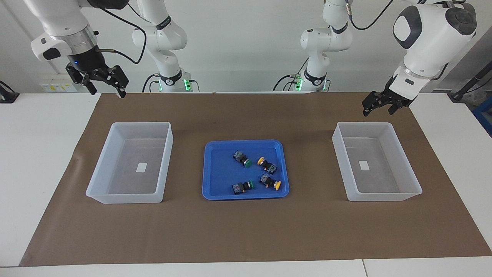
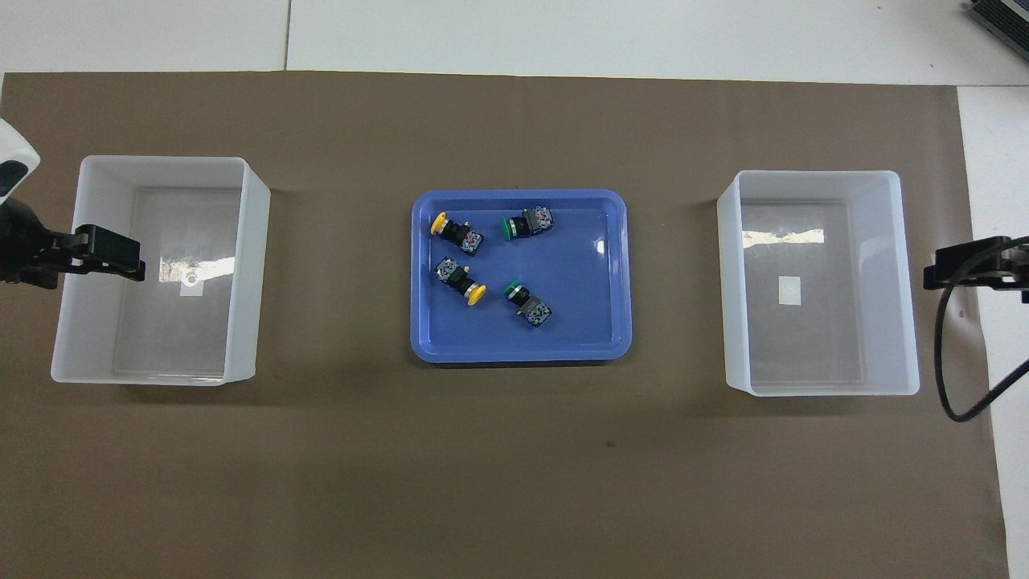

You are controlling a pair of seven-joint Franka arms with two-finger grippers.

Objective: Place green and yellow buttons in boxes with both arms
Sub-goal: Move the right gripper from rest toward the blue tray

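Four buttons lie on their sides in a shallow blue tray (image 1: 223, 173) at the middle of the mat. Two have green caps (image 1: 243, 159) (image 1: 242, 187) and two have yellow caps (image 1: 266, 164) (image 1: 270, 182). In the overhead view the green ones (image 2: 526, 223) (image 2: 527, 304) and the yellow ones (image 2: 457, 231) (image 2: 461, 281) show in the tray (image 2: 579, 273). Two translucent boxes stand beside the tray, one at the right arm's end (image 1: 140, 123) (image 2: 804, 171) and one at the left arm's end (image 1: 363, 123) (image 2: 161, 158). Both hold nothing but a white label. My right gripper (image 1: 107, 92) (image 2: 936, 277) is open, raised by its box. My left gripper (image 1: 378, 111) (image 2: 129, 264) is open, raised by its box's edge.
A brown mat (image 1: 246, 231) covers the white table under the tray and the boxes. A black cable (image 2: 953, 362) loops down from the right arm near the mat's edge. A dark device (image 2: 1001, 24) sits at a table corner far from the robots.
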